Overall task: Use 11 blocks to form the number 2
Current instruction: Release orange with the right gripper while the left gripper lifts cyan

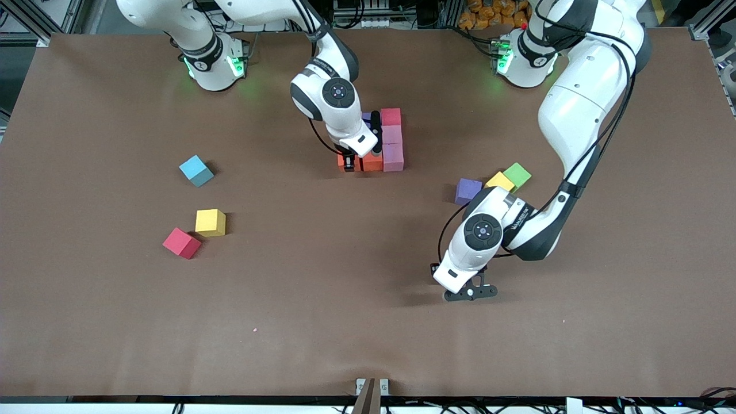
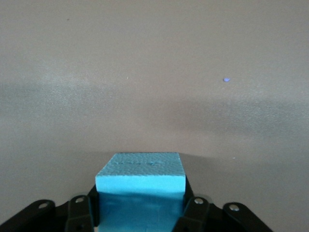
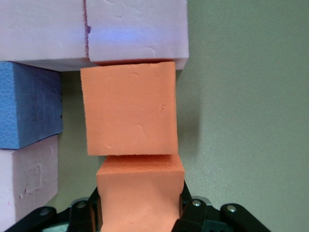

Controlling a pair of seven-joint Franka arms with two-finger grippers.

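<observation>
The part-built number 2 (image 1: 393, 144) lies mid-table: red, pink and pink blocks in a column, with an orange block (image 1: 372, 163) (image 3: 128, 113) beside its nearest end. My right gripper (image 1: 349, 165) (image 3: 140, 208) is shut on a second orange block (image 3: 140, 191), held against the first one. A bluish-purple block (image 3: 29, 104) and pink blocks (image 3: 135, 29) lie alongside. My left gripper (image 1: 468, 292) (image 2: 140, 208) is low over bare table near the front camera, closing on a light blue block (image 2: 141, 176) that the hand hides in the front view.
Toward the right arm's end lie a light blue block (image 1: 195, 171), a yellow block (image 1: 210, 222) and a red block (image 1: 182, 242). Close to the left arm sit a purple block (image 1: 468, 191), a yellow block (image 1: 499, 181) and a green cube (image 1: 517, 175).
</observation>
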